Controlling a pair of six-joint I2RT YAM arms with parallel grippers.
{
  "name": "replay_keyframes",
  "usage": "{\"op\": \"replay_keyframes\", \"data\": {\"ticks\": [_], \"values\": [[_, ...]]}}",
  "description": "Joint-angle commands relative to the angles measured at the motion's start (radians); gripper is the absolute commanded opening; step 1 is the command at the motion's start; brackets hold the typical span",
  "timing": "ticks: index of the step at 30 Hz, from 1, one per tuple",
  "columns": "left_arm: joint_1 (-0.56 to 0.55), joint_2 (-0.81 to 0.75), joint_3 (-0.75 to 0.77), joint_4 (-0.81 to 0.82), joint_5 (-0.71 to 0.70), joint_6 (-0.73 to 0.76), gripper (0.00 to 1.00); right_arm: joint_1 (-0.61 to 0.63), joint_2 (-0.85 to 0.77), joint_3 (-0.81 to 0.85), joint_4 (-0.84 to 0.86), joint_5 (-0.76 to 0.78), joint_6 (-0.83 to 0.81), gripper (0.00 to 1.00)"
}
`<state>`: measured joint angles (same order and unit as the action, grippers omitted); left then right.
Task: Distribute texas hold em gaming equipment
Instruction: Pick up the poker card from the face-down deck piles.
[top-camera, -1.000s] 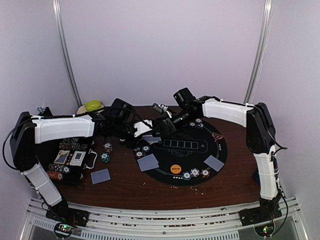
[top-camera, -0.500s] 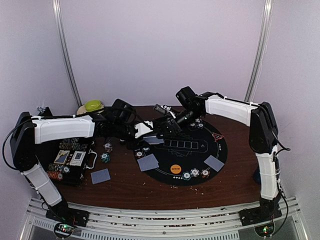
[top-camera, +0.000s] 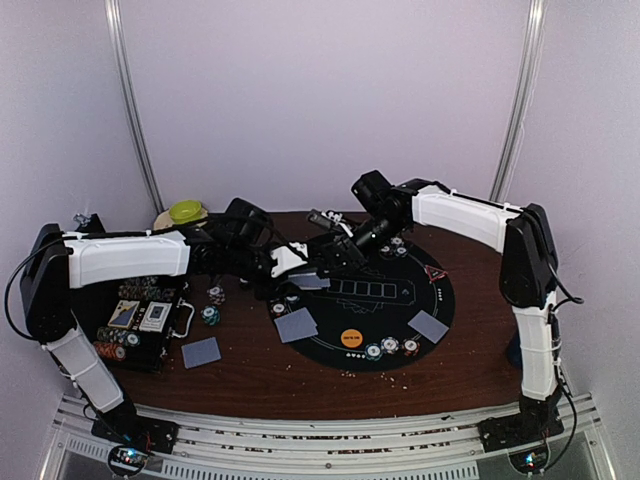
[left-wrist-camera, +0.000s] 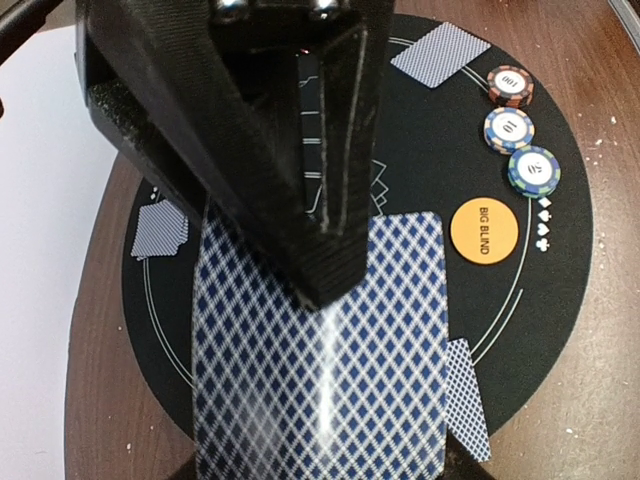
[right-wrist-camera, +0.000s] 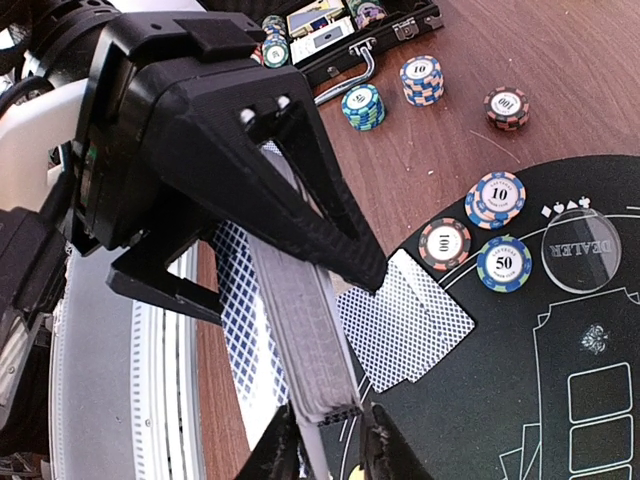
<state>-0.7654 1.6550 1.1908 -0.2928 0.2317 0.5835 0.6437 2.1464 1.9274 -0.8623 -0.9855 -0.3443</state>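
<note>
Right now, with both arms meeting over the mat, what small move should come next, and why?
Probably the right gripper should pinch one card and slide it off: the left gripper holds the deck, and the right fingertips flank its end.

A round black mat (top-camera: 445, 290) lies on the brown table (top-camera: 300, 378), from centre toward 3 o'clock. An open black case (top-camera: 182, 312) sits at 9 o'clock. A lime-green round object (top-camera: 186, 210) rests at 11 o'clock.
</note>
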Motion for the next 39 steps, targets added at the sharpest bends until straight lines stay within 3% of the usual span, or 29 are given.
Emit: {"op": "replay_keyframes", "data": {"ticks": [1,7,10,18,25,39], "values": [[0.0,-0.012,0.001,0.043,0.008,0.006,0.05,0.007,-0.062,0.027,-0.036,0.021,-0.03,0.26],[0.0,-0.012,0.001,0.043,0.008,0.006,0.05,0.003,-0.061,0.028,-0.038,0.051,-0.03,0.38],[0.0,-0.014,0.001,0.043,0.009,0.006,0.05,0.001,-0.06,0.028,-0.038,0.045,-0.03,0.38],[0.0,-0.011,-0.002,0.043,0.009,0.009,0.05,-0.005,-0.064,0.043,-0.07,0.043,-0.056,0.28],[0.0,-0.008,-0.001,0.043,0.01,0.009,0.05,-0.013,-0.062,0.055,-0.101,0.021,-0.079,0.0],[0.0,-0.008,-0.002,0.044,0.009,0.009,0.05,-0.086,-0.073,0.074,-0.235,0.045,-0.181,0.0]]}}
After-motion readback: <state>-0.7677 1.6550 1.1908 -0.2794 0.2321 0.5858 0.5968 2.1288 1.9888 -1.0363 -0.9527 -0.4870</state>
